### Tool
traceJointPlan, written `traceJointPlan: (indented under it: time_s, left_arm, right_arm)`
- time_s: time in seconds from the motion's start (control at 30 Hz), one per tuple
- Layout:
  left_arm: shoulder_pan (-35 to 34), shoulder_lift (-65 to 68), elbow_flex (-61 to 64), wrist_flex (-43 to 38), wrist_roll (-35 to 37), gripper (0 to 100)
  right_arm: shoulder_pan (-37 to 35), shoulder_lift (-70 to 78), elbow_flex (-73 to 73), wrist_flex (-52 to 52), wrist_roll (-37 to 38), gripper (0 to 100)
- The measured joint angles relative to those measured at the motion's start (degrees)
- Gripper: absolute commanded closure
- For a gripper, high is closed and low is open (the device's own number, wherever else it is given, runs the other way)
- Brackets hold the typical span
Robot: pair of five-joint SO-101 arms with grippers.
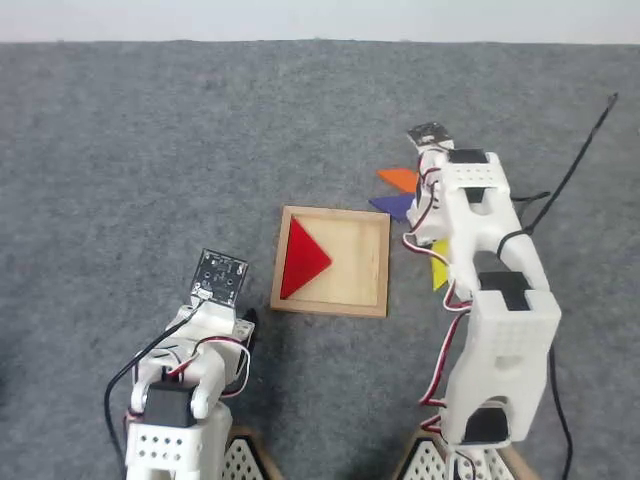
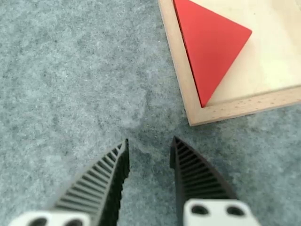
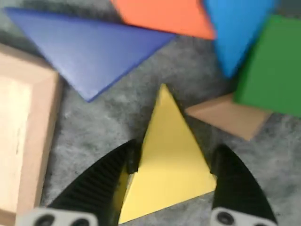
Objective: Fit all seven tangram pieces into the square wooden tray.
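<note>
The square wooden tray [image 1: 378,262] lies mid-table with a red triangle [image 1: 300,258] against its left wall. In the right wrist view my right gripper [image 3: 176,153] is open, its fingers on either side of a yellow triangle [image 3: 167,165] that lies flat on the mat. Around it lie a dark blue triangle [image 3: 94,49], an orange piece [image 3: 164,16], a light blue piece [image 3: 235,28], a green piece [image 3: 273,70] and a tan piece [image 3: 230,117]. My left gripper [image 2: 149,155] is open over bare mat just off the tray's near left corner [image 2: 197,115].
Grey carpet-like mat covers the table. The right arm [image 1: 480,230] hangs over the loose pieces right of the tray, hiding most of them from above; orange [image 1: 398,178] and dark blue [image 1: 393,204] tips stick out. A black cable [image 1: 580,160] trails at the far right.
</note>
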Motion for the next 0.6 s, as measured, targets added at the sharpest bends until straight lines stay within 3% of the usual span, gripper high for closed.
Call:
traceJointPlan:
  time_s: [0.2, 0.4, 0.6]
  left_arm:
    - [0.0, 0.0, 0.0, 0.0, 0.0, 86]
    - [0.0, 0.0, 0.0, 0.0, 0.0, 86]
    - [0.0, 0.0, 0.0, 0.0, 0.0, 86]
  right_arm:
    - [0.0, 0.0, 0.0, 0.0, -1.2, 76.8]
    - [-0.4, -1.2, -0.1, 4.9, -4.6, 57.6]
    - [-0.2, -1.8, 0.0, 6.7, -7.8, 58.9]
